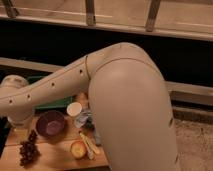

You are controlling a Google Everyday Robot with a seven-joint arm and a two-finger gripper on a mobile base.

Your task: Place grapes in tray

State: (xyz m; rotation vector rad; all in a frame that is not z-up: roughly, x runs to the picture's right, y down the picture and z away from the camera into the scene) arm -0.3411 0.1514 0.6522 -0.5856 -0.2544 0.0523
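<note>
The grapes [28, 148], a small dark red-purple bunch, lie on the wooden table [55, 159] at the front left. The green tray [56, 104] sits at the back left, mostly hidden behind my arm; only strips of its rim show. My arm sweeps across the view from the right, and its wrist hangs at the far left. My gripper [20, 128] is at the lower end of that wrist, just above and behind the grapes and left of the purple bowl [51, 123].
A white cup [74, 109] stands behind the bowl. A pale packet [83, 120], a round orange fruit [77, 148] and a yellowish stick-like item [90, 145] lie in the table's middle. My bulky arm hides the right side.
</note>
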